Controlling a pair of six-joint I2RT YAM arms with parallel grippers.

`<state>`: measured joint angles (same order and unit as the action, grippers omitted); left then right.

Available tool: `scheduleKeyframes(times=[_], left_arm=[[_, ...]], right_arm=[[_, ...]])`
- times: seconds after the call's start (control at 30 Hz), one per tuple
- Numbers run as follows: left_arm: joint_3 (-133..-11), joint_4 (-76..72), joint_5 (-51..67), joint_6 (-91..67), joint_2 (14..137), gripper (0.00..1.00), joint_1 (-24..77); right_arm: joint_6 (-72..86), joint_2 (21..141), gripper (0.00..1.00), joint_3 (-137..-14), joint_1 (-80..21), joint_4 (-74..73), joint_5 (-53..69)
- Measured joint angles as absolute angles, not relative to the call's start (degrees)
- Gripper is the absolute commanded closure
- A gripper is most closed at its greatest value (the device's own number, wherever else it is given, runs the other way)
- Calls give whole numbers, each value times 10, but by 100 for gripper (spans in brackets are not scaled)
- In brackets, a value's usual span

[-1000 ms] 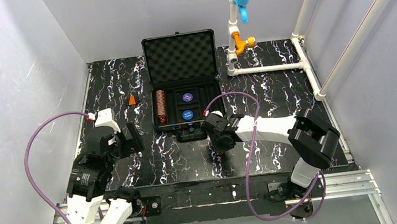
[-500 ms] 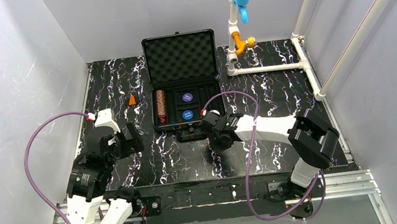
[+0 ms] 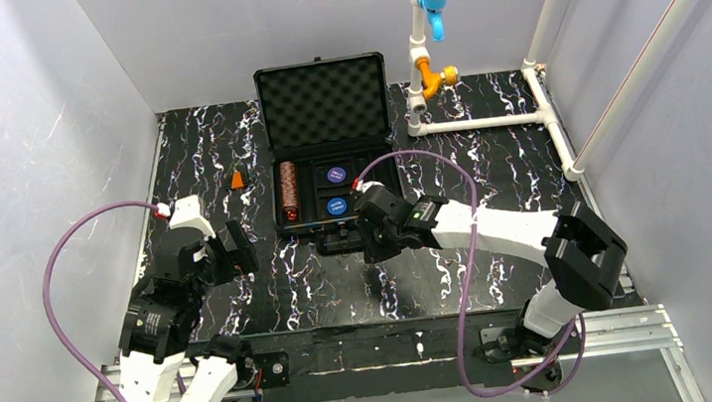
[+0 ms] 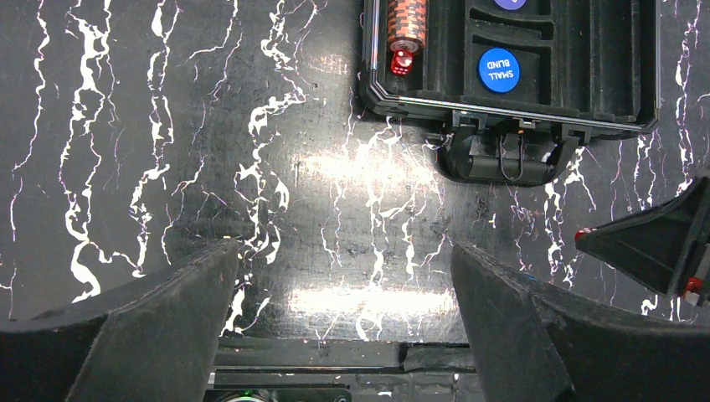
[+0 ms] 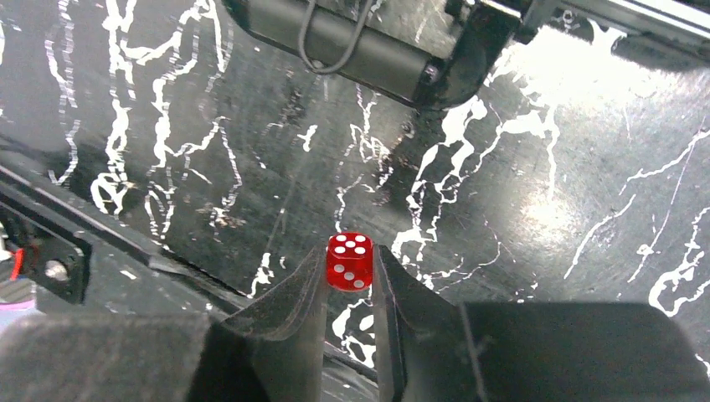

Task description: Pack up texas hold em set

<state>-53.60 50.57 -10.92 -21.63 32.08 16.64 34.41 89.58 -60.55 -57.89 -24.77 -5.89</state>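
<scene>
Now two blue discs (image 3: pixel 336 205), two red dice (image 5: pixel 349 261) — one in right fingers (image 5: pixel 289 311).

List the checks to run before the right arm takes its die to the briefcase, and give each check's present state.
1. Red die gripped between the right jaws: ok.
2. Briefcase lid open: ok.
3. Left jaws open, apart from the briefcase: ok.
4. Room beside the other die in its slot: cannot tell.
5. Red die high enough to clear the handle: cannot tell.
</scene>
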Motion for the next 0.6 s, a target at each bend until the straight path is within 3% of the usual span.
scheduleKeyframes(times=[0.33,0.6], left_arm=[[-536,506,-109,-216,320,2,166],[-536,506,-109,-216,320,2,166]], right_arm=[[339,882,99,-650,-579,-236,-59],[322,918,99,-770,-574,-223,-88]])
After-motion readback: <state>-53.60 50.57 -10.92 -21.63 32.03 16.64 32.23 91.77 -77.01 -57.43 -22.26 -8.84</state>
